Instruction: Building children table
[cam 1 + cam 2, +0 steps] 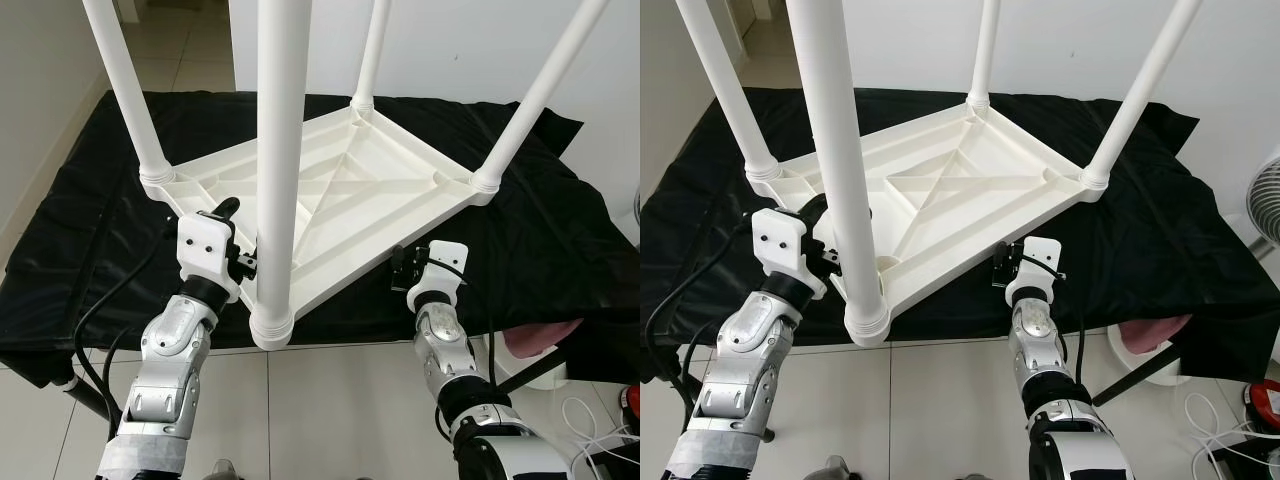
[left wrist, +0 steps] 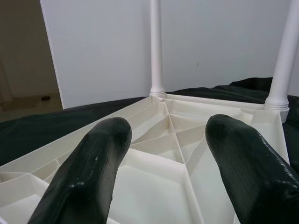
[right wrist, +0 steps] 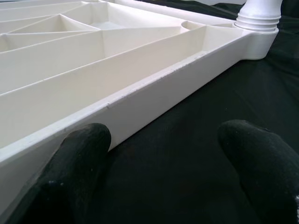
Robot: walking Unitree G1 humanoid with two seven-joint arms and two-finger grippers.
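A white plastic children's table (image 1: 345, 190) lies upside down on a black cloth (image 1: 560, 230), its ribbed underside facing up. Its legs stand up at the corners: the near leg (image 1: 277, 150), left leg (image 1: 125, 80), back leg (image 1: 372, 50) and right leg (image 1: 535, 95). My left gripper (image 2: 168, 128) is open at the table's front-left edge, just left of the near leg, fingers spread over the ribs. My right gripper (image 3: 163, 135) is open at the front-right edge; one finger (image 3: 86, 140) sits against the rim's outer wall, the other (image 3: 247, 135) over the cloth.
The cloth-covered surface ends just before my arms, with tiled floor below. A pink object (image 1: 535, 338) pokes out under the cloth at the right. A fan (image 1: 1265, 200), white cables (image 1: 590, 420) and a red item (image 1: 1265, 400) lie at the far right. A white wall stands behind.
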